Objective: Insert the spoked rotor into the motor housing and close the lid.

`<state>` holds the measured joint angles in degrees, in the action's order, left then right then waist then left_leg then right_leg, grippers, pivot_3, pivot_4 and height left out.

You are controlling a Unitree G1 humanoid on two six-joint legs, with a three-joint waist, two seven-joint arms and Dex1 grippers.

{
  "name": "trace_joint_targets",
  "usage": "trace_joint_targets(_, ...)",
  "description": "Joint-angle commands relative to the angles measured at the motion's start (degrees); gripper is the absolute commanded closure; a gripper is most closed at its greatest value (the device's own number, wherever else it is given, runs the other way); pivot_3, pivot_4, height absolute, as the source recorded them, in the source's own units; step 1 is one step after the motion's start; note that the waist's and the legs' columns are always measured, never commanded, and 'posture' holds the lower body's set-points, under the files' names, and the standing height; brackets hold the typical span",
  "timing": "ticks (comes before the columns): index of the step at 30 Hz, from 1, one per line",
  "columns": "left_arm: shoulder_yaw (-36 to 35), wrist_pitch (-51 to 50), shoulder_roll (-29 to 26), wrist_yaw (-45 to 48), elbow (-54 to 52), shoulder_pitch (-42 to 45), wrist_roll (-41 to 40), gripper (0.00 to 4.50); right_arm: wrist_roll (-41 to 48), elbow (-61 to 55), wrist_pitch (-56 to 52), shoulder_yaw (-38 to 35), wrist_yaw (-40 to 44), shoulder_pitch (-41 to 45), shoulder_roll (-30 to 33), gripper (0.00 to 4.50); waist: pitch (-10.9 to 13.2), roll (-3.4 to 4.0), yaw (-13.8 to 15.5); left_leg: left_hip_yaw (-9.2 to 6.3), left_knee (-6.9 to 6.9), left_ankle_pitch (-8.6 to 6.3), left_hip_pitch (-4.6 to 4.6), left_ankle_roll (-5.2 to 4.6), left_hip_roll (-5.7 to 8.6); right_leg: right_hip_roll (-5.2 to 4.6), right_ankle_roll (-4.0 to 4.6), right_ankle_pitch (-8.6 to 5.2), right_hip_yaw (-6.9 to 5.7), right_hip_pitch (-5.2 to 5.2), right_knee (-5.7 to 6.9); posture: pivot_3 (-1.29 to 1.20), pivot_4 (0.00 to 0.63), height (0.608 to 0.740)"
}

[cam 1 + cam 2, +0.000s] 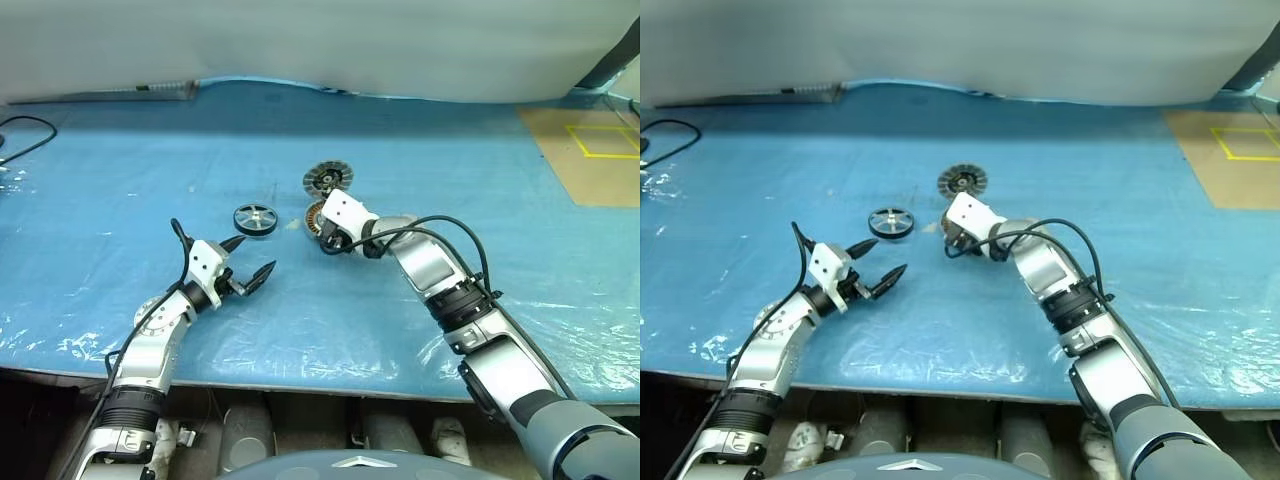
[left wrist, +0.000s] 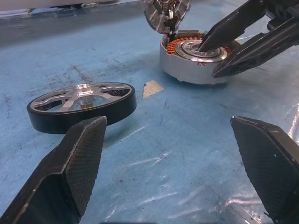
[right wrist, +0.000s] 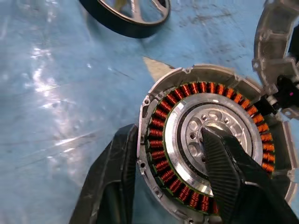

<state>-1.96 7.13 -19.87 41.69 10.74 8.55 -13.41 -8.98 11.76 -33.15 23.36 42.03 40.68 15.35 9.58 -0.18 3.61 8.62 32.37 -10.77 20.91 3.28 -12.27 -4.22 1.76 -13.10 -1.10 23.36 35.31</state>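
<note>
Left eye view: left gripper point(image 1: 254, 258) wide open, empty, near the rotor point(image 1: 256, 218). Rotor lies left of the housing point(image 3: 205, 140). Right gripper point(image 3: 170, 182) pinches the housing wall, one finger inside. Lid point(image 1: 328, 179) just behind the housing.

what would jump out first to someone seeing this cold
The housing, with its copper windings, sits mid-table on the blue sheet, and the right gripper straddles its wall: one of the fingers on the silver centre, the other outside. The rotor lies flat to its left, ahead of the open left gripper. The lid sits just behind the housing.
</note>
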Motion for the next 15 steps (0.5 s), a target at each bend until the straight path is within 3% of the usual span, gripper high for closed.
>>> trace_joint_targets(1,-0.3,0.5,-0.2,-0.4,-2.3,-0.3,-0.3,0.0,1.0,-5.7,-5.8,2.9,2.1,-3.7,-0.7,2.73,0.0,0.0,0.0,0.0,0.0,0.0,0.0,0.0,0.0,0.0,0.0,0.0,0.0,0.0,-0.01,0.0,0.15,0.74)
trace_joint_targets(14,0.3,0.5,0.0,-0.1,-1.8,-0.2,-0.3,0.0,1.4,-21.3,-22.1,2.5,-2.5,-9.3,-1.1,2.73,0.0,0.0,0.3,0.0,-0.05,0.0,0.0,0.01,0.02,-0.01,-0.01,-0.01,0.01,-0.01,-0.09,0.0,0.15,0.74)
trace_joint_targets(15,0.3,0.4,0.0,0.0,-1.7,-0.1,-0.4,0.0,1.7,-22.4,-23.2,2.0,-2.8,-9.2,-1.2,2.38,0.0,0.0,0.3,0.0,-0.06,0.0,0.0,0.01,0.02,-0.01,-0.01,-0.01,0.01,-0.01,-0.1,0.0,0.15,0.74)
